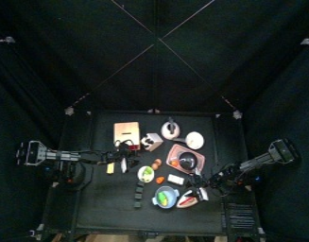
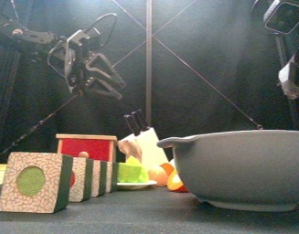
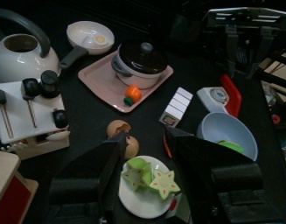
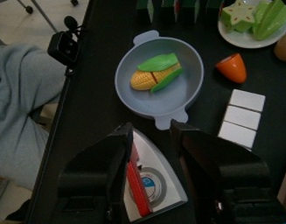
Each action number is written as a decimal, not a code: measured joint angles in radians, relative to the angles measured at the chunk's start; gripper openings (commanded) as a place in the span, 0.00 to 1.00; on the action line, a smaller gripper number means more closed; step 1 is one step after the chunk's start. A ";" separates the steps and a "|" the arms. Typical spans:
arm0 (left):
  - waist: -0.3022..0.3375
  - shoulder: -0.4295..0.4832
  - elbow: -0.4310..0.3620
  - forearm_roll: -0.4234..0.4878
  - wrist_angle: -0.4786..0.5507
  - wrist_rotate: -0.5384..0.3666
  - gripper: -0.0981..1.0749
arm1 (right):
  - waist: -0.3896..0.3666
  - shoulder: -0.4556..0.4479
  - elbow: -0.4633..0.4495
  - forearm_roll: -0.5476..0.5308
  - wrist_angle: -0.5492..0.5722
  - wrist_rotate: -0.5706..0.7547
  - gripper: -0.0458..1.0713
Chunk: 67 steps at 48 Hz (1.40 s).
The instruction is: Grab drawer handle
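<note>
The drawer (image 1: 125,131) is a tan light-wood box at the back left of the table. In the front view it (image 2: 87,149) shows a red front under a pale wood top. Its corner (image 3: 5,172) shows at the edge of the left wrist view; no handle shows clearly. My left gripper (image 1: 115,151) hangs open and empty in the air (image 2: 106,80), in front of the drawer and apart from it. Its jaws (image 3: 149,166) stand wide over a plate of green fruit (image 3: 151,184). My right gripper (image 1: 205,186) is open (image 4: 156,171) above a red and white tool (image 4: 142,185).
A pink square plate (image 3: 125,79) carries a dark round object. A white kettle (image 3: 19,52), a knife block (image 3: 28,114), a grey bowl (image 2: 237,169) holding corn (image 4: 156,74) and patterned blocks (image 2: 36,181) crowd the table. Pale blue cloth (image 4: 17,87) lies past the table edge.
</note>
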 measured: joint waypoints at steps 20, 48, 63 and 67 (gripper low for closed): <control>-0.012 -0.040 0.021 -0.440 0.052 -0.003 0.75 | -0.408 -0.038 -0.167 -0.141 0.040 0.009 0.41; 0.117 -0.155 0.270 -0.548 0.028 -0.002 0.76 | -0.785 0.563 -0.752 0.066 -0.161 0.009 0.15; 0.149 -0.146 0.276 -0.563 0.026 -0.005 0.76 | -0.801 0.934 -1.114 0.064 -0.069 0.011 0.14; 0.153 -0.137 0.273 -0.575 0.026 -0.005 0.76 | -0.821 0.973 -1.154 0.063 -0.054 0.011 0.14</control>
